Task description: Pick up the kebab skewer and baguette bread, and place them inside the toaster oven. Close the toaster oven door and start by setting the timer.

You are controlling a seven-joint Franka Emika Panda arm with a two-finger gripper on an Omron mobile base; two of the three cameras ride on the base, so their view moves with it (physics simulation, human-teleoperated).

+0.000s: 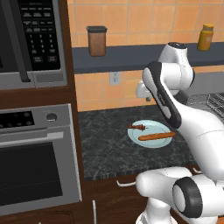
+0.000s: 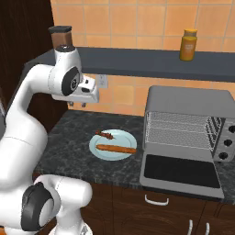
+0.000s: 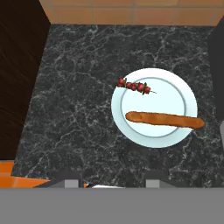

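Dark marble countertop carries a pale plate with the kebab skewer and baguette bread, both untouched. End effector hovers above, fingers apart, empty. Toaster oven stands open; everything remains undone.

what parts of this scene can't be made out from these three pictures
- Toaster oven: in the left base view the arm covers all but part of the top and some rack at the right edge.
- Toaster oven knobs: in the right base view too small to read, partly cut by the right edge.
- Gripper: jaw gap too small to judge in the right base view.
- Kebab skewer: number of chunks unclear.
- Jar on the shelf: contents unclear.
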